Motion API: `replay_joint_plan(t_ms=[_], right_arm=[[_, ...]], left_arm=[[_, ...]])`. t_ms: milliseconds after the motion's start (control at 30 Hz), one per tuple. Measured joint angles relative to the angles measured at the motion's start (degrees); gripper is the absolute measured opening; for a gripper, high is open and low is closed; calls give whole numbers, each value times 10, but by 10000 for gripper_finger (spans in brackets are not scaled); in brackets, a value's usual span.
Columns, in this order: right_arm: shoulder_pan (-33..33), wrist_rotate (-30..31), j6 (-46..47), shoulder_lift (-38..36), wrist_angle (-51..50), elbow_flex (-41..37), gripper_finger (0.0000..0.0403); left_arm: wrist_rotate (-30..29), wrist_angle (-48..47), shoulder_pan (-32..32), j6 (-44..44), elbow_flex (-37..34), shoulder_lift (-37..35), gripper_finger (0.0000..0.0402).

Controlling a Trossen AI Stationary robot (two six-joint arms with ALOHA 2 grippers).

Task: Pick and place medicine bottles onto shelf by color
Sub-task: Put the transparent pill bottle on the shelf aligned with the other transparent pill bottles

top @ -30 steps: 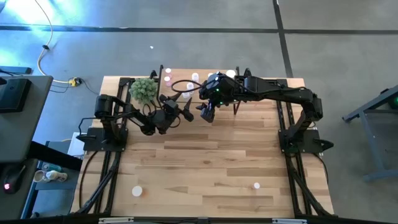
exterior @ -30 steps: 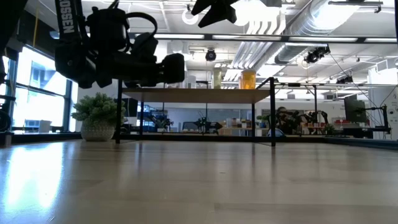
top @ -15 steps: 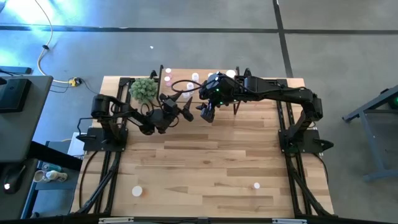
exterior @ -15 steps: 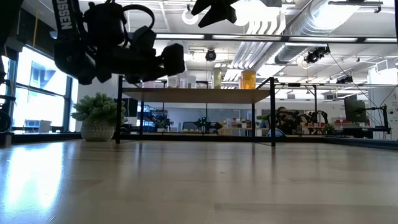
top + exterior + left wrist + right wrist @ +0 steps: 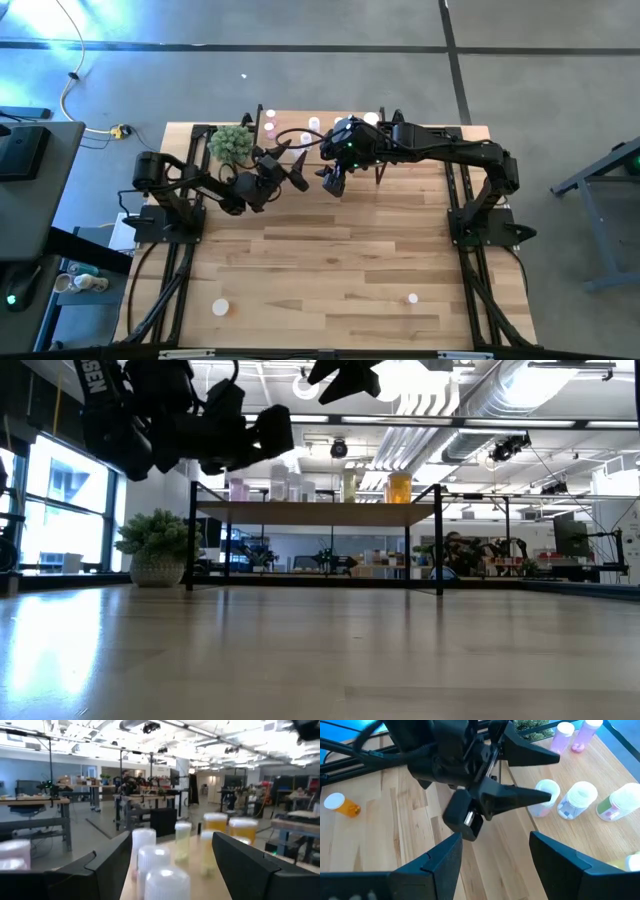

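We see the left pincer (image 5: 292, 168) raised at the shelf's (image 5: 310, 512) near edge, its two dark wedge-shaped fingers (image 5: 520, 796) spread wide and holding nothing. In its wrist view the smooth matte fingers (image 5: 112, 865) frame a row of small cylindrical medicine bottles (image 5: 182, 840) with white caps, standing upright on the shelf's pale wooden top: whitish ones closest, yellow-green behind, orange ones (image 5: 216, 824) farthest.

The right pincer (image 5: 332, 180) hangs just at 3 o'clock of the left one, over bare bench, its broad fingers (image 5: 437, 865) parted and empty.

The shelf is a low rectangle on thin black metal legs, set along the bench's (image 5: 350, 270) 12 o'clock edge. A potted plant (image 5: 231, 144), bushy and green, sits at the shelf's 9 o'clock end.

In the right wrist view, pink bottles (image 5: 562, 734) stand beyond the left pincer, with whitish (image 5: 577, 799) and green-tinted (image 5: 620, 802) ones beside its fingertip. One orange bottle (image 5: 342, 805) stands upright on the planked bench.

Two white-capped bottles (image 5: 220, 307) rest far off toward 6 o'clock, well apart; the wide grained bench between them and the arms is open.
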Motion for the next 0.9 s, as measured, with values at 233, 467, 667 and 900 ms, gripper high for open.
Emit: replay_joint_plan(t_ms=[233,467,667,900], right_arm=[[0,0,0,0,0,0,222],[0,0,0,0,-4,0,222],[0,0,0,0,-22,0,222],[0,0,0,0,-28,0,222]], left_arm=[[13,-101,0,2,0,-66,266],[-39,-203,-8,77,0,-159,265],[-125,-240,-37,125,-15,-214,216],[-150,-329,-57,77,-26,-220,105]])
